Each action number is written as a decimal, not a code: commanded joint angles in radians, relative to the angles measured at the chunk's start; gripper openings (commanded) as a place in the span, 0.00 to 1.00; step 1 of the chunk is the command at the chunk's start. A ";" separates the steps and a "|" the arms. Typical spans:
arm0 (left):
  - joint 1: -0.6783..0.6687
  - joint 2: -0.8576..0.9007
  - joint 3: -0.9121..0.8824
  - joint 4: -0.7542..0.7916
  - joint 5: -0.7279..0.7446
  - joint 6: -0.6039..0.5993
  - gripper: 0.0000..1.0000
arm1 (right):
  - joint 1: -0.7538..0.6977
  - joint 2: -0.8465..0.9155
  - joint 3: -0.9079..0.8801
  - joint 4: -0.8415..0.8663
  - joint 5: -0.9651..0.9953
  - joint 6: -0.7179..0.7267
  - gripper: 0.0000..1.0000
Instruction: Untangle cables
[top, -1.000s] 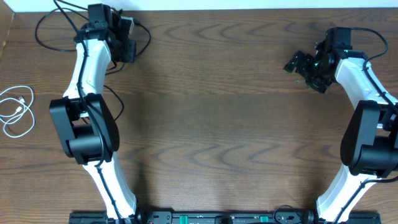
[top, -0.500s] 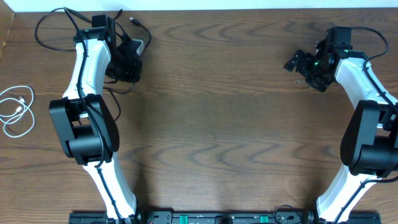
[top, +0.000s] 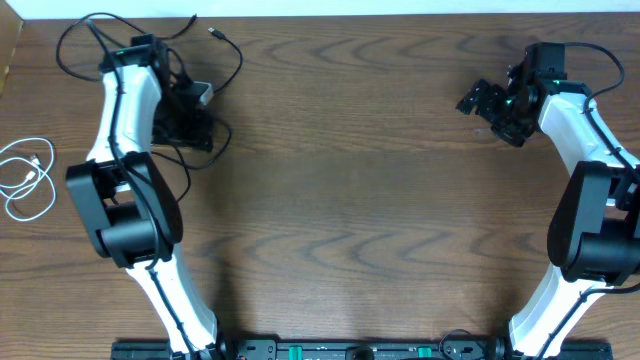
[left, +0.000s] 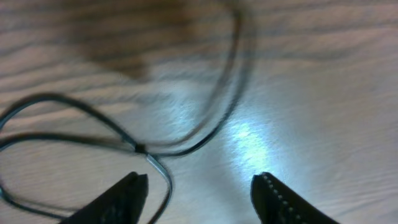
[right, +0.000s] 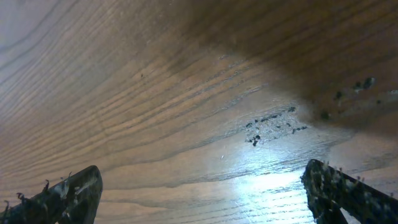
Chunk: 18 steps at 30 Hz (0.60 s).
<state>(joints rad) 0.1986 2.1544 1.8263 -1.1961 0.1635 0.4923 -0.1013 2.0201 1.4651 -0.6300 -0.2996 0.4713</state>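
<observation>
Thin black cables lie in loose loops at the table's far left, one small plug end (top: 216, 33) free near the back edge. The white cable (top: 25, 175) sits coiled apart at the left edge. My left gripper (top: 188, 132) hovers open over the black loops. In the left wrist view a black cable (left: 236, 62) curves across the wood and crosses another strand (left: 140, 149). One strand runs down just inside the left finger (left: 134, 190) of my open left gripper (left: 200, 183), ungripped. My right gripper (top: 480, 100) stands open at the far right over bare wood (right: 202, 186).
The thicker black wires of the left arm (top: 120, 90) trail beside the cable loops. A white wall strip borders the table's back edge (top: 320, 8). A scuffed patch (right: 270, 127) marks the wood under the right gripper.
My left gripper has swung from the back edge toward the front and gone from shut to open, letting go of the black cable. The black loops have shifted. The right arm has not moved.
</observation>
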 joint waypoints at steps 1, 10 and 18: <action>0.034 0.001 0.007 -0.011 -0.025 0.000 0.65 | -0.002 -0.019 0.007 0.003 -0.010 0.014 0.99; 0.138 0.002 0.007 0.065 -0.021 -0.393 0.65 | -0.002 -0.019 0.007 0.002 -0.010 0.014 0.99; 0.170 0.004 -0.092 0.153 -0.048 -0.968 0.65 | -0.002 -0.019 0.007 0.017 -0.010 0.023 0.99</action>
<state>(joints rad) 0.3733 2.1544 1.7935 -1.0878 0.1463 -0.1337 -0.1013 2.0201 1.4651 -0.6136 -0.3000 0.4725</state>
